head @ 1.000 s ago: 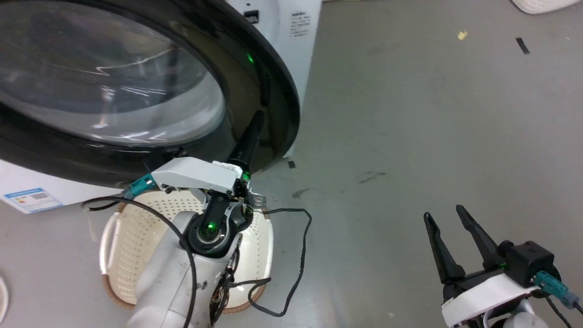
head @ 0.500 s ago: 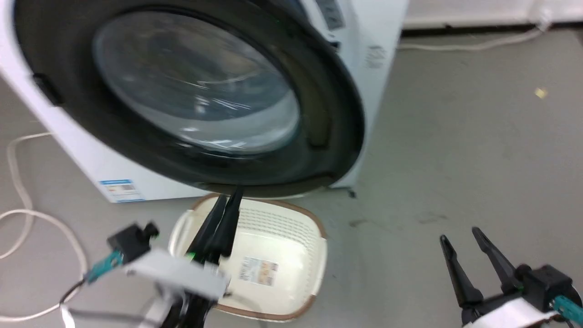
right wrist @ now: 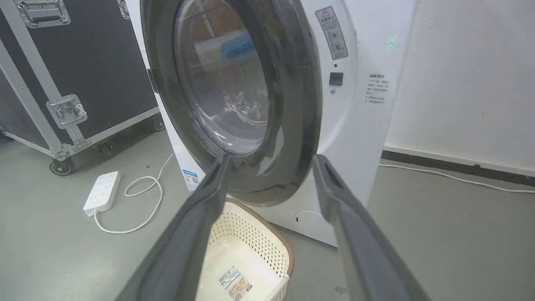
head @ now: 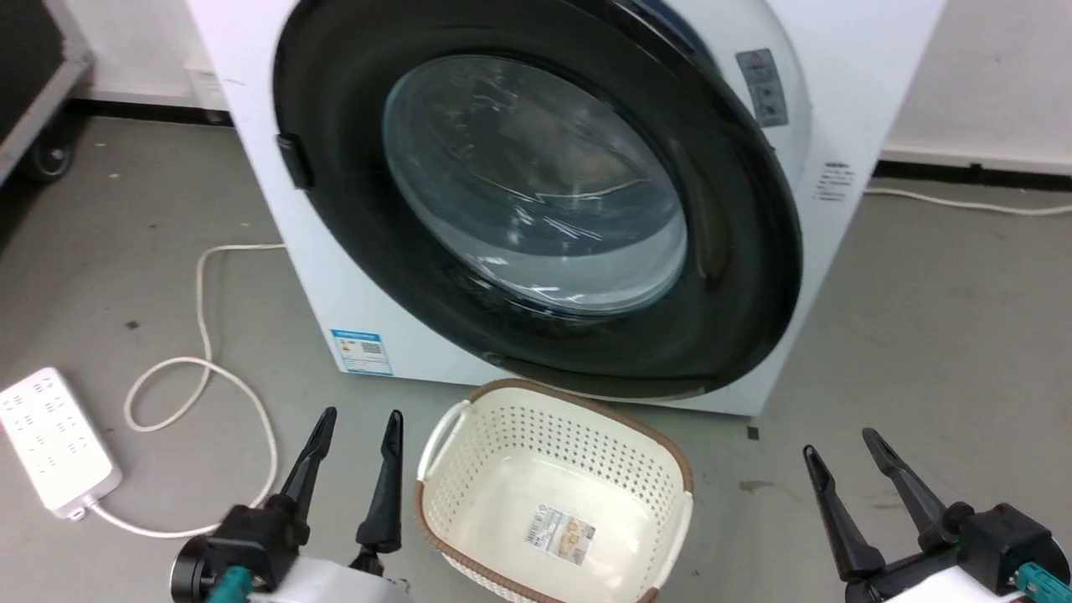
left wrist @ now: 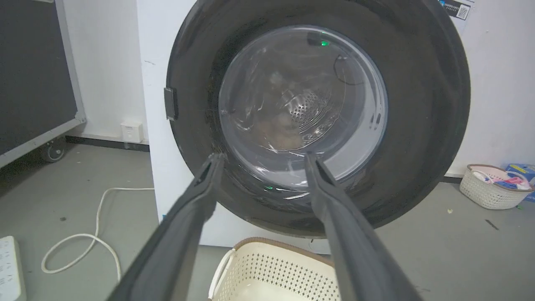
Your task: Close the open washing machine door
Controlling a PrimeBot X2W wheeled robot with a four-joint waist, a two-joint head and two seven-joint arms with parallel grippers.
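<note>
Shows the door point(head: 536, 193) standing partly open at the front of the machine point(head: 846, 100), with the clear glass bulging outward; it is not latched. Finds the left gripper point(head: 360, 416) low in front of the machine, toward its left side in the head view, fingers spread and holding nothing, well clear of the door. Finds the right gripper point(head: 839, 442) before the machine's right corner, fingers likewise apart and empty. Places a cream basket point(head: 536, 392) on the floor just in front of the machine, below the door's lower edge. Shows a white power strip point(head: 50, 440) and looped cord point(head: 201, 335) off to the machine's left.
</note>
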